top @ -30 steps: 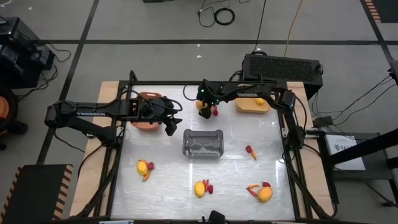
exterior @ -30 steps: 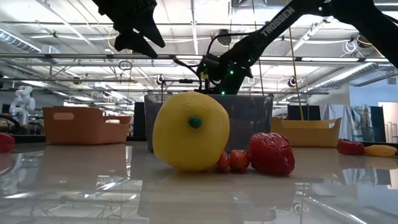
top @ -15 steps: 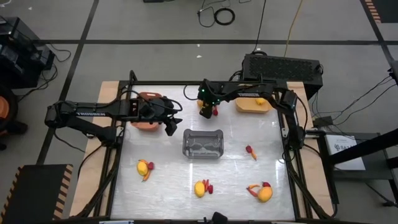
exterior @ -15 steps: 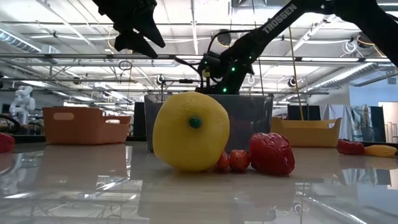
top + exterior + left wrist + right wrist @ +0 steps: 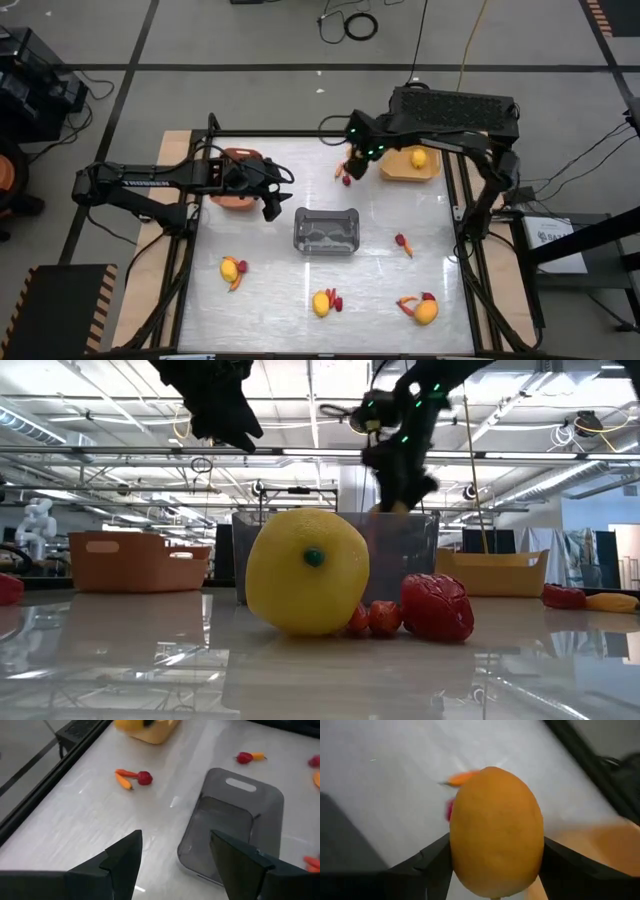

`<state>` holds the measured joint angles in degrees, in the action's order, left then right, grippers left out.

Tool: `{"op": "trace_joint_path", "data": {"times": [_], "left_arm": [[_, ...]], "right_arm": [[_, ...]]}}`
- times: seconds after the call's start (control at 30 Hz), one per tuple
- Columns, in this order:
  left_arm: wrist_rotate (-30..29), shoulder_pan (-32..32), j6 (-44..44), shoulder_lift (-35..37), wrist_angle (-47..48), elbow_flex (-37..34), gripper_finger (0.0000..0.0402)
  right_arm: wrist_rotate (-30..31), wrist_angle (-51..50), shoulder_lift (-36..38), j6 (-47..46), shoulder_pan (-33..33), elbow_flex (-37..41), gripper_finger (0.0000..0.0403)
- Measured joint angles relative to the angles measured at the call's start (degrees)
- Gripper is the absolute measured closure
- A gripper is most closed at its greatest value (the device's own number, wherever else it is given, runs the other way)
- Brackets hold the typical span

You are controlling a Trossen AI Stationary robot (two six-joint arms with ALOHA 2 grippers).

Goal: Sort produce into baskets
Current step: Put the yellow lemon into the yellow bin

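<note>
Yellow-orange fruit: you have it pinched between the two dark fingers of the right gripper, filling most of the right wrist view and lifted clear of the table.
Right gripper from above: your right gripper sits near the table's far edge, just beside the yellow basket, above a red berry and carrot stick lying on the white surface.
Yellow basket: it stands at the far right of the table and you can see one yellow fruit inside it.
Left gripper: your left gripper hangs with its fingers spread and nothing between them, next to the terracotta basket at the far left and looking down on the grey basket.
Grey basket: it sits near the middle of the table; you can see from above that nothing lies in it.
Produce near you, left: a yellow fruit with red and orange bits lies on the near left of the table.
Produce near you, centre: a yellow fruit touches small red berries and a larger red piece, close to the low camera.
Produce near you, right: another yellow fruit with a carrot stick and a berry lies at the near right.
Loose pair: a red berry with a carrot stick lies to the right of the grey basket, apart from it.
</note>
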<state>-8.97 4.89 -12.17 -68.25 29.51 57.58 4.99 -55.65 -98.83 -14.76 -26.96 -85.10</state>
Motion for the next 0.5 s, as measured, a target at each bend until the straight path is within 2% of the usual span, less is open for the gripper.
{"op": "trace_joint_path", "data": {"times": [0.17, 0.27, 0.4, 0.5], "left_arm": [[2.1, 0.0, 3.8, 0.0, -0.4, 0.0, 0.0164], [2.9, 0.0, 5.0, 0.0, -0.6, 0.0, 0.0164], [3.0, 0.0, 4.8, 0.0, -1.3, 0.0, 0.0164], [3.0, 0.0, 2.4, 0.0, -3.0, 0.0, 0.0164]], "right_arm": [[8.9, -8.6, 6.5, -7.6, 0.1, 0.3, 0.0164], [11.4, -11.0, 10.1, -11.7, -0.4, 2.8, 0.0164], [11.7, -8.9, 13.7, -14.1, -1.8, 9.9, 0.0164], [11.7, -3.1, 14.8, -14.1, -3.6, 16.8, 0.0165]]}}
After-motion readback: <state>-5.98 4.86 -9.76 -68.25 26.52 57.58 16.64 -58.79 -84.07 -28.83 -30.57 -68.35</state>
